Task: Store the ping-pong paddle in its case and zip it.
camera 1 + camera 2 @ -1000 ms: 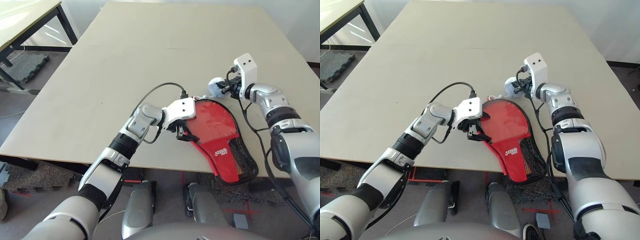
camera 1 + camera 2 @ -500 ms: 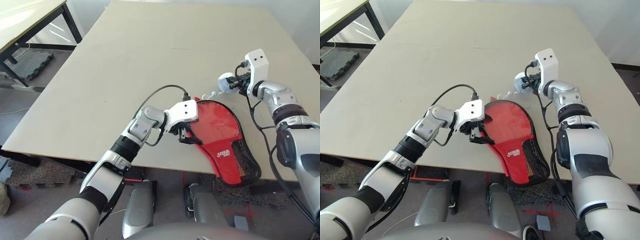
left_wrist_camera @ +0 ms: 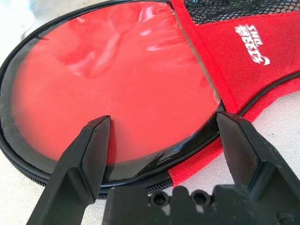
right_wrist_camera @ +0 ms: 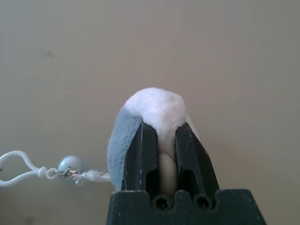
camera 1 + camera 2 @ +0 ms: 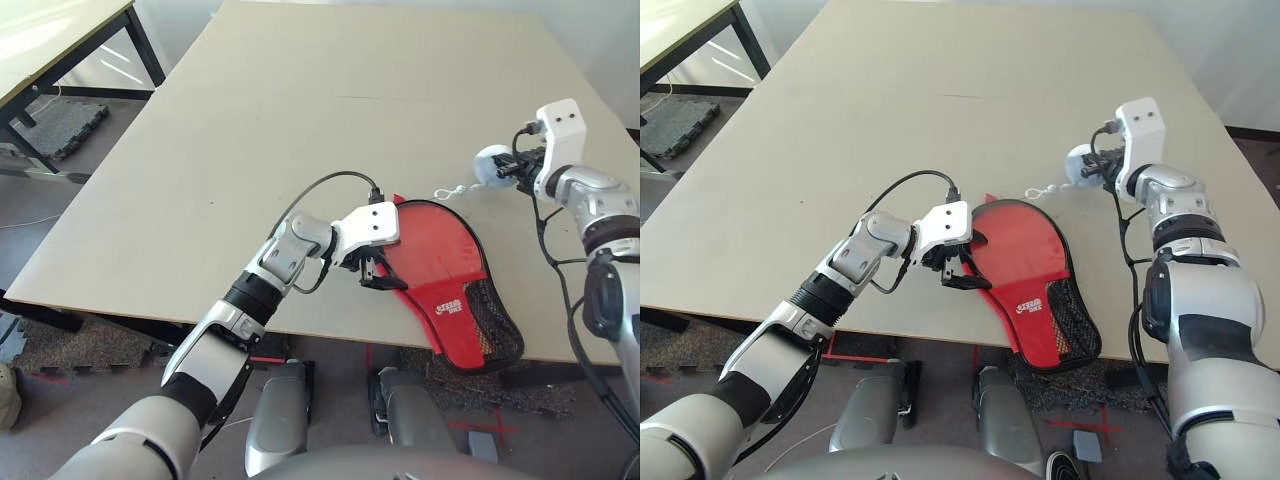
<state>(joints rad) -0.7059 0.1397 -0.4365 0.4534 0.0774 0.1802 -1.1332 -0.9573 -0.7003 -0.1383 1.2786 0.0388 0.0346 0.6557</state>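
Red case [image 5: 455,310] — long axis slanting, round end far-left | left claw [image 3: 164,118] open | right claw [image 4: 163,125] gripping pom-pom [image 4: 152,102]

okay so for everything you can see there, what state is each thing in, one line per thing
left gripper: open, over the case's edge
right gripper: shut on the pom-pom
pom-pom: pinched
case: lying flat
cord: attached to the pom-pom
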